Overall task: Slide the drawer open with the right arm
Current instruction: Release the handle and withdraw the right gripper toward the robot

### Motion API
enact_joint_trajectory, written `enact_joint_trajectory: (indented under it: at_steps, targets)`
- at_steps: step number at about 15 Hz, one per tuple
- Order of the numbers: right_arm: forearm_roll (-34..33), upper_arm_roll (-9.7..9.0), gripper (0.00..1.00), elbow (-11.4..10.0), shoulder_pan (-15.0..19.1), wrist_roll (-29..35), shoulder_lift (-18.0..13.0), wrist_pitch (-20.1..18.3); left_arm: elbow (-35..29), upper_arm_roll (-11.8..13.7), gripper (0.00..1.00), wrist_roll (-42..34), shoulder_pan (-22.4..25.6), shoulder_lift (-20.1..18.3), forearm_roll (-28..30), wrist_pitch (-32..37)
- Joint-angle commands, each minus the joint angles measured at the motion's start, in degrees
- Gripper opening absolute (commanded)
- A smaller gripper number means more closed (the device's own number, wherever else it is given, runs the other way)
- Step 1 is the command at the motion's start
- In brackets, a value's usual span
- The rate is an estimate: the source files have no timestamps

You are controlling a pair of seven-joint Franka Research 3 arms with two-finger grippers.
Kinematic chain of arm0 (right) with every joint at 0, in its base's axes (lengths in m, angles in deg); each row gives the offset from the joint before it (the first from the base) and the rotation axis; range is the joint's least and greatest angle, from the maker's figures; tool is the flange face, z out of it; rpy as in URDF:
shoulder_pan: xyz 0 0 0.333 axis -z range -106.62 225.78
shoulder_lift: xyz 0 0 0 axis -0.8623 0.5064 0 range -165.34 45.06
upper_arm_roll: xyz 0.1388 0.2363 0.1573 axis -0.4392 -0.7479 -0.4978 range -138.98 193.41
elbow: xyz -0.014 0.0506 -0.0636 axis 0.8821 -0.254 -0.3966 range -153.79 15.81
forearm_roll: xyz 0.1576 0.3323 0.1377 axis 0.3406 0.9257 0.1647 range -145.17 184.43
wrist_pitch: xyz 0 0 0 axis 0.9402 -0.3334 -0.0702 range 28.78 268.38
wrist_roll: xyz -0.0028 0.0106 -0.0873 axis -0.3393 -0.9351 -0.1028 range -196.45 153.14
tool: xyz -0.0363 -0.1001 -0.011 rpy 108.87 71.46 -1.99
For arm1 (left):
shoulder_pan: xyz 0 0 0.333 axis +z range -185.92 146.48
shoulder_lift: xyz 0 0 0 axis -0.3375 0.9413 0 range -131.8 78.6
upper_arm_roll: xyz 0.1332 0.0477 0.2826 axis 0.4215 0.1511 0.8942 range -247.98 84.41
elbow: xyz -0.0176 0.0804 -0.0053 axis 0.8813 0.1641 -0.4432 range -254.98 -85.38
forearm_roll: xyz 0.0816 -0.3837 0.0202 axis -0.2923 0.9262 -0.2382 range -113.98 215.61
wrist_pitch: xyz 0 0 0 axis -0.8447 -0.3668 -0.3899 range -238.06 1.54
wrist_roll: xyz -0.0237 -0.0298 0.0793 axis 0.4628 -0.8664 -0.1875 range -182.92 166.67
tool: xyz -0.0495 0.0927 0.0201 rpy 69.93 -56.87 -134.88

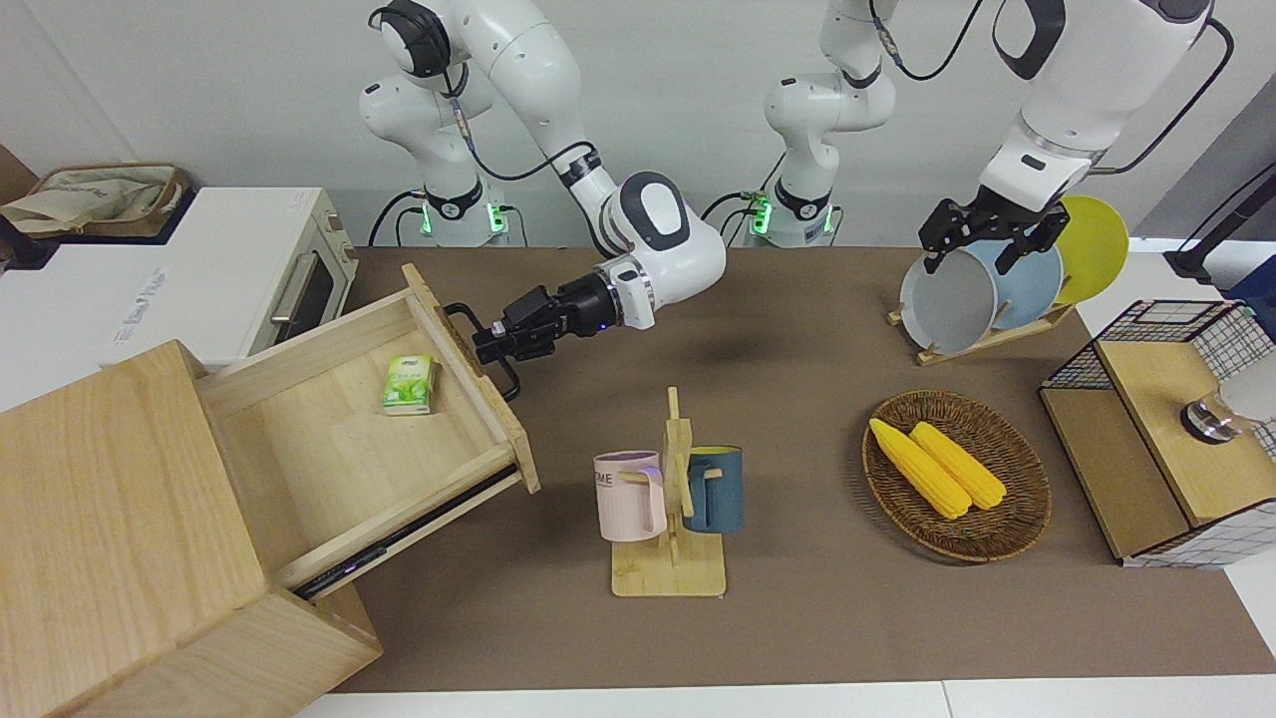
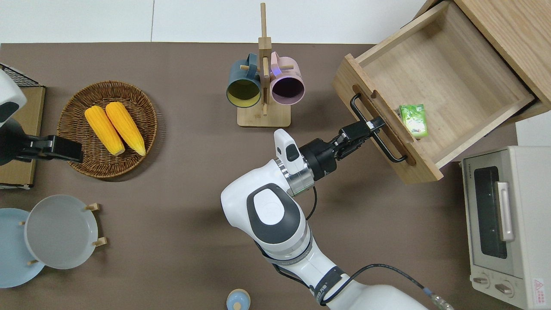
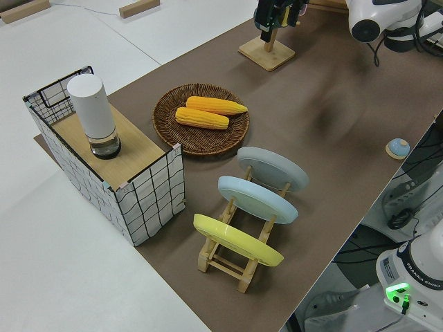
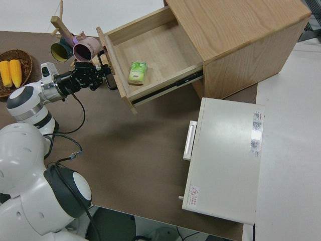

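The big pale wood cabinet (image 1: 130, 529) stands at the right arm's end of the worktop (image 1: 797, 618), and its one drawer (image 1: 349, 439) is already drawn well out, a small green packet (image 1: 408, 385) lying inside. The drawer's front panel runs slantwise to the worktop's edge, the black loop handle (image 2: 375, 129) lying along it. The right hand (image 2: 371, 125) reaches level to the middle of that handle from the open worktop side, so any further pull would run straight back along the arm. Its fingers are opening at the bar, though the handle hides their tips. The left arm is parked. Counted: two mugs (image 1: 666, 494) on a stand, two corn cobs (image 1: 937, 465) in a basket (image 1: 1017, 519), three plates (image 3: 256, 200), one toaster oven (image 2: 503, 224).
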Motion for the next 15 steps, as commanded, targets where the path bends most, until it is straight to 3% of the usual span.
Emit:
enact_joint_trajectory:
  at_steps: [1,7,10,15]
  targets:
    - [-1.88,0.70,0.985,3.17,-1.32,-2.31,0.60,-1.14,0.49,-0.03,0.99,0.60,-0.30,-0.26,-1.03,1.05]
    - [0.31,0.61,0.985,3.97,-1.41,6.81,0.51,-0.87,0.58,-0.03,0.99,0.60,-0.30,-0.26,-1.03,1.05]
    - [4.44,0.70,0.985,5.37,-1.76,12.97,0.42,-0.17,0.49,-0.03,0.99,0.60,-0.30,-0.26,-1.03,1.05]
    - [4.71,0.61,0.985,5.38,-1.85,13.95,0.42,-0.26,0.58,-0.03,0.99,0.60,-0.30,-0.17,-1.03,1.05]
